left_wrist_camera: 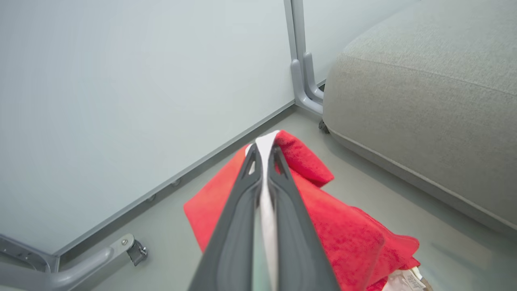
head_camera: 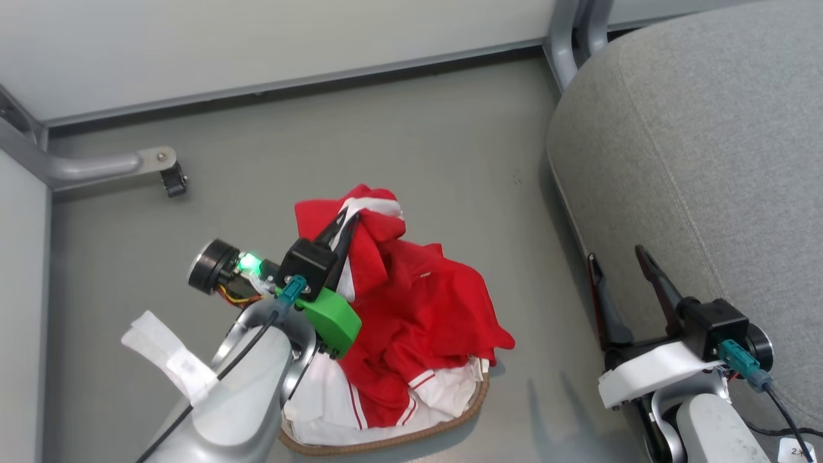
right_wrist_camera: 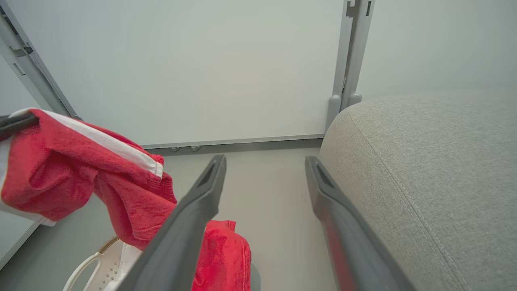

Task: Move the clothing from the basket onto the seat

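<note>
Where the head camera looks down, I see the clothes (head_camera: 418, 308) heaped red and white over the basket (head_camera: 386, 442), at about 6 o'clock in that view. The heap spills past the brown rim toward 3 o'clock, and white panels with thin red stripes lie along its 6 o'clock side. One fold is drawn up toward 11 o'clock, and my left gripper (head_camera: 348, 218) has it: the jaws are pinched narrow on a white stripe, with red cloth hanging off both sides. On the left wrist camera that white band runs straight up between the two dark fingers and pokes out past their tips. From the right wrist camera the lifted fold hangs at 9 o'clock, above the basket's white perforated wall.

My right gripper (head_camera: 616, 254) sits at 3 o'clock from the basket, well apart from the clothes, jaws wide and holding nothing. Its fingers point toward 12 o'clock, just beside the edge of the seat (head_camera: 707, 161). That seat is the big grey cushion at 2 o'clock in the head view, with a strip of grey floor (head_camera: 418, 128) between it and the clothes.

A pale wall panel (head_camera: 257, 38) runs across 12 o'clock, and a metal frame foot with a small black caster (head_camera: 173, 180) stands at 10 o'clock from the heap.
</note>
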You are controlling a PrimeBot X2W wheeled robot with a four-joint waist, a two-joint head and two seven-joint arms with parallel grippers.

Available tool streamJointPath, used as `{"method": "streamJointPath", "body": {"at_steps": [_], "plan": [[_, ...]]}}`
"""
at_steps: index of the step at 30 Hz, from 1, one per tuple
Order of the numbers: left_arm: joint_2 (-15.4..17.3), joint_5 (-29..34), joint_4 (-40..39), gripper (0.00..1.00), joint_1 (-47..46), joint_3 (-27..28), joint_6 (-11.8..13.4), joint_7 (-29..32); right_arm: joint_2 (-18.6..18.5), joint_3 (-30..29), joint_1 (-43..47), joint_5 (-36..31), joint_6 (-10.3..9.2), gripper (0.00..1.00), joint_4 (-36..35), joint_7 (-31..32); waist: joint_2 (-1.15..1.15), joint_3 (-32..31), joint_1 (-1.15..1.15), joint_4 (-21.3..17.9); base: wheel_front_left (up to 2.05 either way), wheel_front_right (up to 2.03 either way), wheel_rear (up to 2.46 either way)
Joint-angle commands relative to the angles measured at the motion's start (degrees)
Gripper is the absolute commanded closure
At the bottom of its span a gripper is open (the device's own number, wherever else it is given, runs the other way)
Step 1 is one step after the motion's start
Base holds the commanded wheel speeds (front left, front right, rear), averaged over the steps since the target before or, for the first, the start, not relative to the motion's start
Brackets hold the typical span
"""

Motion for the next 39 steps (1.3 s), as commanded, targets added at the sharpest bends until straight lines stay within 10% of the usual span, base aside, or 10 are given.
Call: {"method": "streamJointPath", "body": {"at_steps": [1, 26, 39], "plan": [[0.75, 0.14, -1.57, 1.00, -1.72, -0.40, -0.52, 0.99, -0.27, 0.53, 1.14, -0.39, -0.04, 0.00, 0.11, -0.28, 0.00, -5.45, 0.00, 2.19, 0.00, 0.00, 0.00], [5.12, -7.02, -18.40, 1.00, -18.45, -3.86, -3.23, 15.29, -0.27, 13.26, -9.88, 2.77, -0.04, 0.00, -0.48, -0.28, 0.00, -11.31, 0.00, 1.38, 0.00, 0.00, 0.00], [2.76, -8.73, -20.52, 1.00, -15.67, -6.84, -3.04, 16.25, -0.28, 21.75, -23.61, -2.27, -0.04, 0.00, 10.63, -0.22, 0.00, -11.94, 0.00, 3.67, 0.00, 0.00, 0.00]]}}
